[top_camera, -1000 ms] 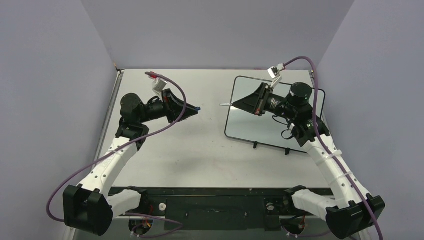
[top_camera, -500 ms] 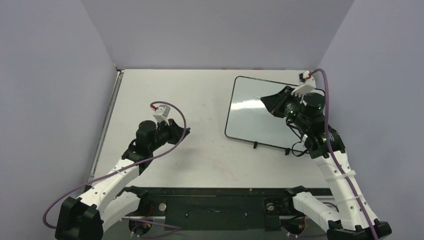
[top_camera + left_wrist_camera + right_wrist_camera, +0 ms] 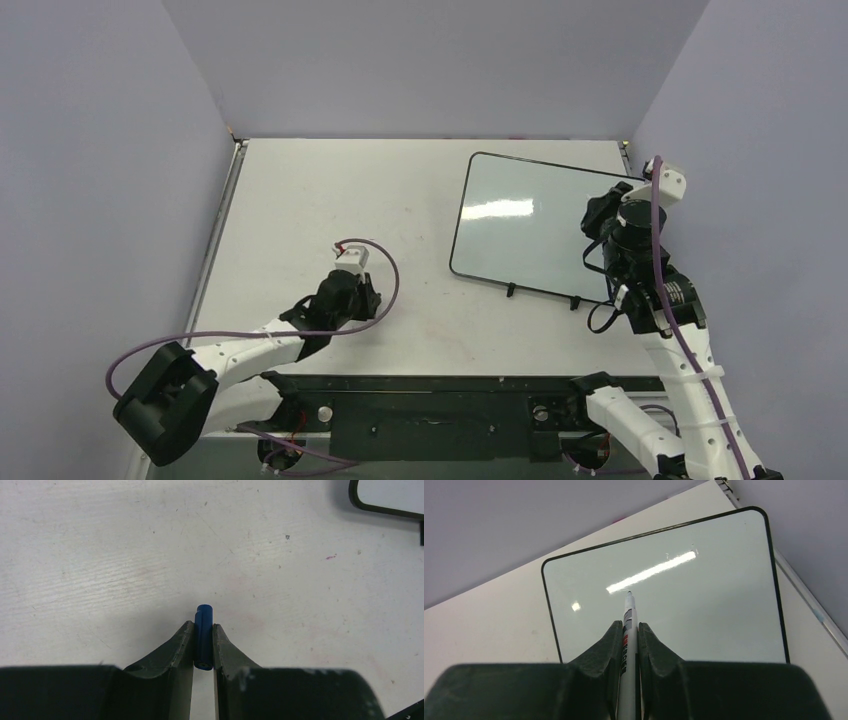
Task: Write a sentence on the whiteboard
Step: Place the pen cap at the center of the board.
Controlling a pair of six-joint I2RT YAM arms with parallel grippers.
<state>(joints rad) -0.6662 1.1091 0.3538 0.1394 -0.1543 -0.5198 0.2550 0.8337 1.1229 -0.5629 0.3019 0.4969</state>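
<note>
Left gripper, right gripper: both seemingly pinched.

From high behind the near edge we look down over the whole surface. Our left wrist view sits close above that surface, catching one whiteboard corner; our right wrist view faces forward across the same whiteboard, from well above it.
</note>
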